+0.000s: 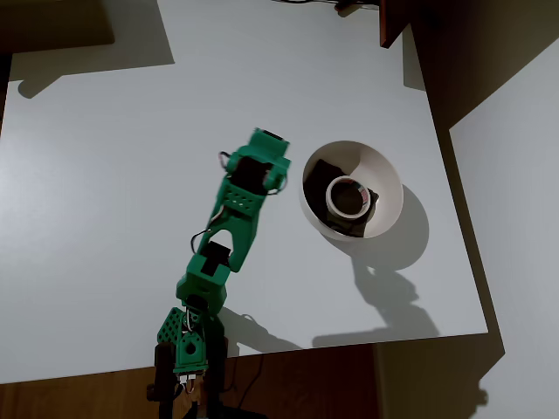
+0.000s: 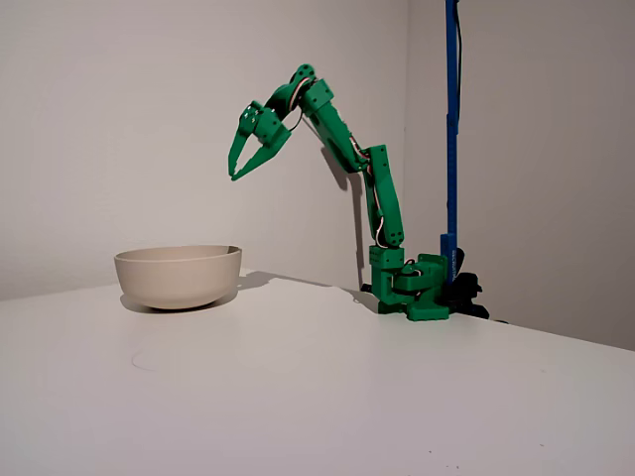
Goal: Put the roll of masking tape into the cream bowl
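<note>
The roll of masking tape lies flat inside the cream bowl, on the dark patch at its bottom. In the fixed view the cream bowl stands on the white table at the left, and its wall hides the tape. My green gripper hangs well above the bowl and a little to the right of it, shut, with nothing between its fingers. From overhead the gripper's head sits just left of the bowl's rim; its fingertips are hidden under the arm.
The arm's base stands at the table's edge beside a blue pole. The white table spreads wide to the left of the arm. A dark wooden corner juts in at the top.
</note>
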Motion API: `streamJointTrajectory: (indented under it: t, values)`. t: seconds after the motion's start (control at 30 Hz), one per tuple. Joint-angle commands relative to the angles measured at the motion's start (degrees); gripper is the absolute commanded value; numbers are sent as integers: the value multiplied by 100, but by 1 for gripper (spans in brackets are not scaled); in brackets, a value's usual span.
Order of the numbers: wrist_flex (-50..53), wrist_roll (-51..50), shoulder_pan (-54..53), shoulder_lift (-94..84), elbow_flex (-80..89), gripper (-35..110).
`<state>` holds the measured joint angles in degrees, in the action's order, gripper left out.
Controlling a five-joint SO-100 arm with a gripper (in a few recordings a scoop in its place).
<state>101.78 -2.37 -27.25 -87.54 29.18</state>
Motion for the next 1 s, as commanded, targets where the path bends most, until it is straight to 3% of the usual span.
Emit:
streamJointTrajectory:
  t: [0.0, 0.43, 0.97]
  values:
    - [501, 18, 633, -949, 88, -8]
    - [-88, -53, 2399, -2927, 3463, -8]
    - [-2039, 229, 2804, -4983, 8051, -8]
